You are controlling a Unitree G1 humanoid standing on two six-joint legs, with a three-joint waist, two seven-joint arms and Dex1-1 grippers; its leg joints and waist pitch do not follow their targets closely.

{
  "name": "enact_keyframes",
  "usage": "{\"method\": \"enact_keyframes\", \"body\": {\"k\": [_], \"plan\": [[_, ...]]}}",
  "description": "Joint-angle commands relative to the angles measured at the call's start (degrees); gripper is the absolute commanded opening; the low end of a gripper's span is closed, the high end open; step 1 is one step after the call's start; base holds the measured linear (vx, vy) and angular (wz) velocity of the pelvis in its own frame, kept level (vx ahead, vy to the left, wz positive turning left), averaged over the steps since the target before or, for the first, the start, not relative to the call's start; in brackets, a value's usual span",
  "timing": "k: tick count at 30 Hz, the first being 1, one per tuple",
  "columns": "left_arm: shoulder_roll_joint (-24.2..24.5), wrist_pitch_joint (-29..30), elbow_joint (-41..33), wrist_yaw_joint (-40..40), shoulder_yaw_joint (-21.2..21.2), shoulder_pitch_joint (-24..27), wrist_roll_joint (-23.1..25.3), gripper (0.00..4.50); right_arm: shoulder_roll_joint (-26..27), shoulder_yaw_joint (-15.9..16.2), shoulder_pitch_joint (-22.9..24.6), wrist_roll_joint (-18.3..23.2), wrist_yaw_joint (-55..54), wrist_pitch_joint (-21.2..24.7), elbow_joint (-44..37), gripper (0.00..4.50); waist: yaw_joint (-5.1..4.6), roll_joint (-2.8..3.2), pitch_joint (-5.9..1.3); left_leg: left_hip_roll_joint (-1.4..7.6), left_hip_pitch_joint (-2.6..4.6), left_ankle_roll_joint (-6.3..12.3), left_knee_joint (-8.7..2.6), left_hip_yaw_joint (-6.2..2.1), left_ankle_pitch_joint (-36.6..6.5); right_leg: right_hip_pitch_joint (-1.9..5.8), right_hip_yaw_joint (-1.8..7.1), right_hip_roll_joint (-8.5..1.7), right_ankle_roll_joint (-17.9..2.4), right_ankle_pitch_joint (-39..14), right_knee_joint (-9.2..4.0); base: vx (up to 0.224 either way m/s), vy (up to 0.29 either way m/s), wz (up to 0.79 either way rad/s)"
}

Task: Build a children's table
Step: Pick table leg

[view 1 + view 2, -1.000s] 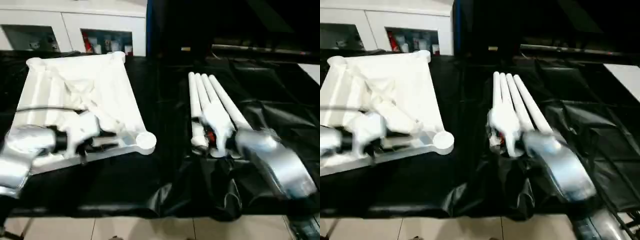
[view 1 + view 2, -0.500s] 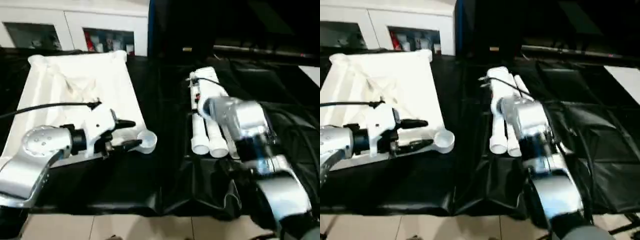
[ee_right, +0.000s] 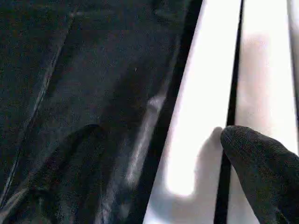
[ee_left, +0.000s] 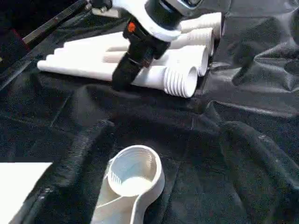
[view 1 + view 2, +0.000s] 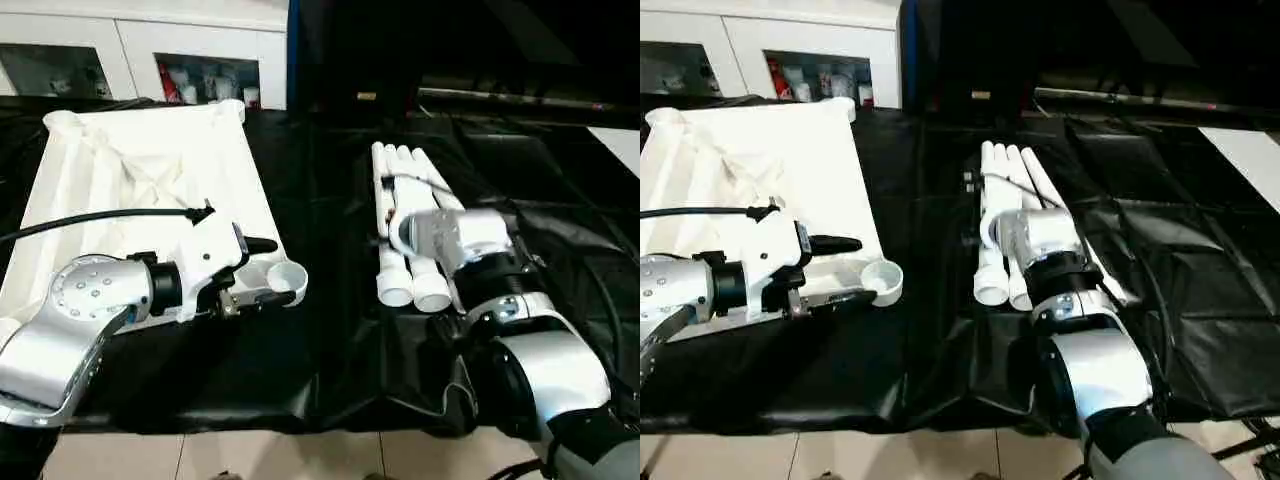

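Legs (image 5: 410,235) lay lengthwise, threaded ends near. Left pincer (image 5: 268,270) gaped beside socket (image 5: 287,280); right pincer (image 4: 122,74) spread, touching legs.

A wrinkled, glossy black plastic sheet (image 5: 330,330) covers the tabletop, hanging in folds over its near edge above a pale tiled floor (image 5: 250,458). At the far left stands a white cabinet with glass doors (image 5: 200,60), small red and white items behind the panes.
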Motion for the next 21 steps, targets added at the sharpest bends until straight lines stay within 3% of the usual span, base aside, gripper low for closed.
{"method": "enact_keyframes", "body": {"k": [1,3,14,21], "plan": [[0.41,1.26,-2.06,-0.06,-0.75,-0.22,-0.89,4.31,-0.06,-1.05,-1.67,0.52,0.17,-0.48,1.79,4.5,0.07,0.9,-3.69,2.28,-0.3,-1.91,-4.34,-0.03,-0.26,3.63,3.03,-4.3,-12.17,1.11,-2.93,0.0,0.0,0.0],[0.33,1.8,-2.6,-0.18,-0.85,-0.31,-1.31,4.47,-0.06,-1.19,-1.88,0.51,0.17,-0.39,2.41,4.5,0.09,0.98,-3.71,2.24,-0.26,-1.86,-4.29,0.0,-0.17,3.6,3.03,-4.26,-12.32,1.4,-2.91,0.0,0.0,0.0],[-1.2,4.65,-6.1,0.34,-2.3,-1.19,-3.36,4.47,-0.24,-1.28,-1.96,0.41,1.87,1.38,7.25,4.5,0.14,0.78,-3.8,2.25,-0.37,-1.47,-4.17,0.06,0.16,3.71,3.01,-4.3,-12.7,1.44,-2.87,0.0,0.0,0.0],[-1.41,4.85,-6.27,0.63,-2.9,-1.54,-3.02,4.5,-0.23,-1.02,-1.65,0.11,2.64,1.31,8.6,3.8,0.15,0.94,-3.76,2.25,-0.38,-1.28,-4.15,0.03,0.11,3.67,2.98,-4.3,-12.8,1.22,-2.9,0.0,0.0,0.0]]}}
